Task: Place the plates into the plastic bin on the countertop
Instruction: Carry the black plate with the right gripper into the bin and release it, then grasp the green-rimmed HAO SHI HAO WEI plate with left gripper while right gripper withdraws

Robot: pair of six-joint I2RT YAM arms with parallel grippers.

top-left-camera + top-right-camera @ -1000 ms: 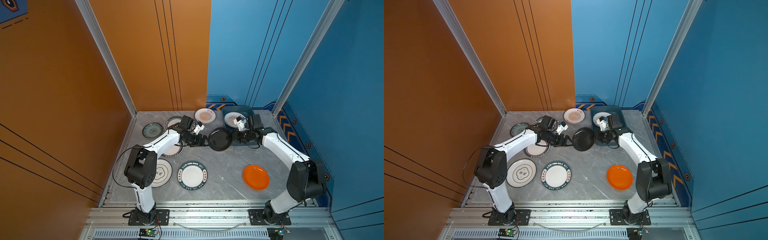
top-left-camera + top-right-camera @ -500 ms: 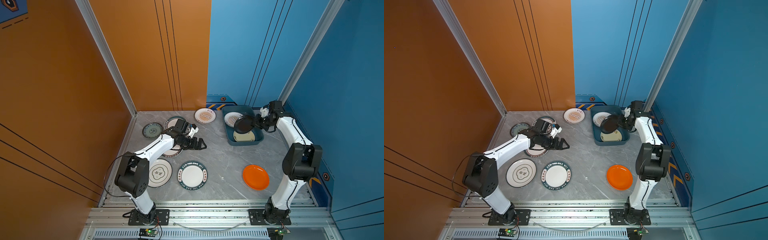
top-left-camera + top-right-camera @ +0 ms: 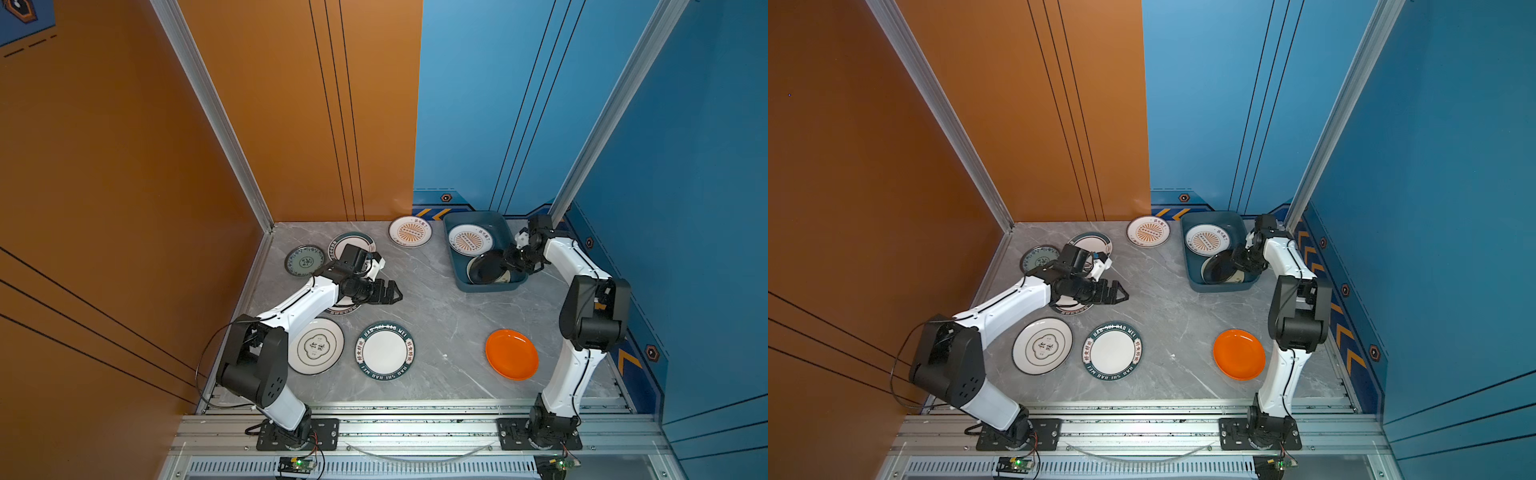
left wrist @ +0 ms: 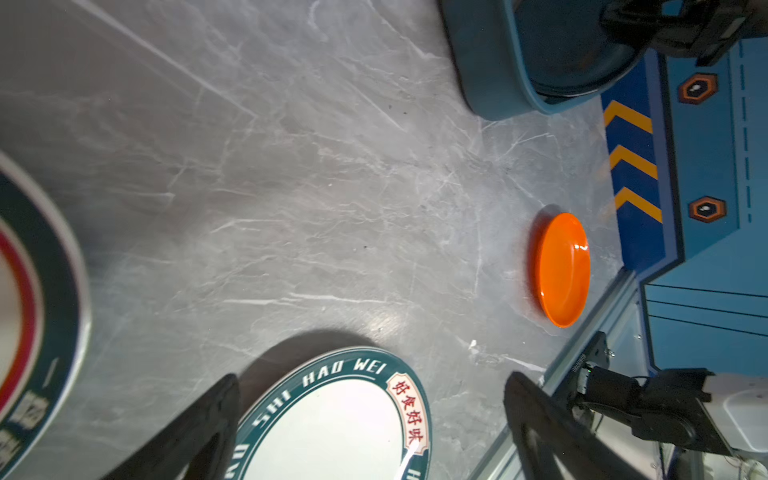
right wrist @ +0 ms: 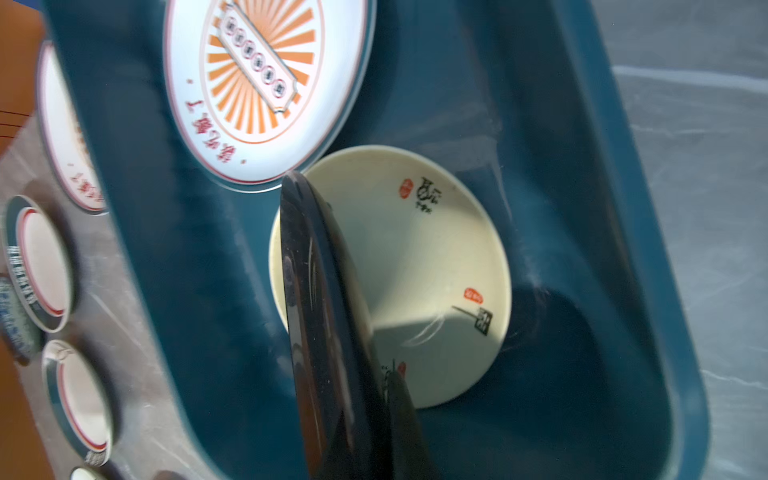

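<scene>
your right gripper pinches the black plate, tilted over the cream plate inside the plastic bin. your left gripper hangs wide and empty above the countertop.

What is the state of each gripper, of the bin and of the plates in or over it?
left gripper: open, empty.
right gripper: shut on the black plate.
black plate: held tilted above the cream plate.
cream plate: lying flat in the bin.
sunburst plate: lying in the bin, far end.
bin: holds two plates lying loose.
</scene>
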